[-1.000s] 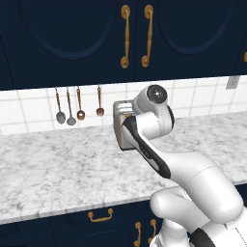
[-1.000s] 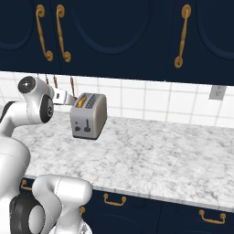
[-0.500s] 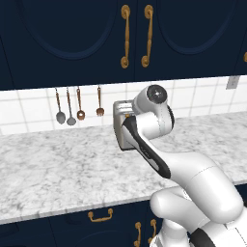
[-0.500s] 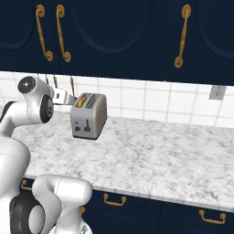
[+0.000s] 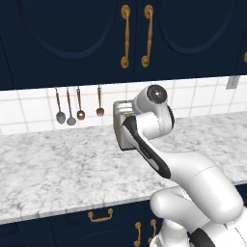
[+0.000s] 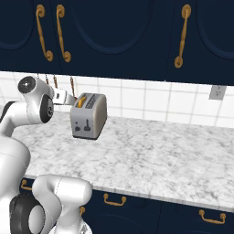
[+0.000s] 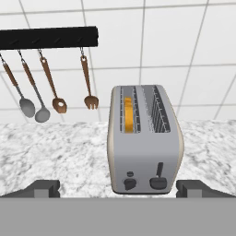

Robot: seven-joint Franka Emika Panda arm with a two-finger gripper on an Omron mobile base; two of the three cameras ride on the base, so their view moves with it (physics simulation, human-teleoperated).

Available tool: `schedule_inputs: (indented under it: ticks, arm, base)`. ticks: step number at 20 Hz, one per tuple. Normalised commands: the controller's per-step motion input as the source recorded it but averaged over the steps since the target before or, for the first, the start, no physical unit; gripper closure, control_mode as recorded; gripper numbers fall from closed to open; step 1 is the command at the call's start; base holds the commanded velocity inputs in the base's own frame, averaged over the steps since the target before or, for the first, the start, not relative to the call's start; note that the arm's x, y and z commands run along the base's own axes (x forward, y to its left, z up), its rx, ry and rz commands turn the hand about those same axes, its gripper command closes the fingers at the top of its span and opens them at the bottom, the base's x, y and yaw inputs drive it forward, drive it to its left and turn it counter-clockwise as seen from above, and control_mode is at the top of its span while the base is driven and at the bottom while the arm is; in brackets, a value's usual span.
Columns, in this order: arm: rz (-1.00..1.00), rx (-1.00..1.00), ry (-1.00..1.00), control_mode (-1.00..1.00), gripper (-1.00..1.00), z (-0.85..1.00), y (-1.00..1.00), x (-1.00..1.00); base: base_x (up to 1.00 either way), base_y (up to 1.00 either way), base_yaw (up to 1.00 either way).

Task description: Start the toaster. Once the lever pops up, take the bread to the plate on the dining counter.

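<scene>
The silver-grey toaster (image 7: 144, 138) stands on the marble worktop against the tiled wall, its end face with a dark knob and lever (image 7: 158, 178) turned toward me. The bread (image 7: 130, 114), a golden-orange slice, sits upright in the toaster's left slot. My gripper (image 7: 120, 189) is open, higher than the toaster and a short way in front of it, with nothing between its fingertips (image 7: 44, 188). From the right base, the gripper (image 6: 69, 99) hangs just left of the toaster (image 6: 89, 116). From the left base, my arm hides most of the toaster (image 5: 120, 126). The plate and the dining counter are out of view.
A black rail (image 7: 48, 37) on the wall carries several hanging spoons and a fork (image 7: 90, 99) left of the toaster. Navy upper cabinets with brass handles (image 6: 182, 41) hang above. The marble worktop (image 6: 164, 155) stretches to the right, with a wall socket (image 6: 216, 92) behind it.
</scene>
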Motion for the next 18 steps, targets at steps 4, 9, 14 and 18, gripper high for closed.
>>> schedule_inputs:
  ticks: [4,9,14,18]
  arm:
    - [0.0,0.0,0.0,-1.0,-1.0,0.0,0.0,0.0]
    - [0.0,0.0,0.0,-1.0,-1.0,0.0,0.0,0.0]
    - [0.0,0.0,0.0,-1.0,-1.0,0.0,0.0,0.0]
    - [0.0,0.0,0.0,-1.0,-1.0,0.0,0.0,0.0]
  base:
    - [0.0,0.0,0.0]
    - [0.0,0.0,0.0]
    - [0.0,0.0,0.0]
    - [0.0,0.0,0.0]
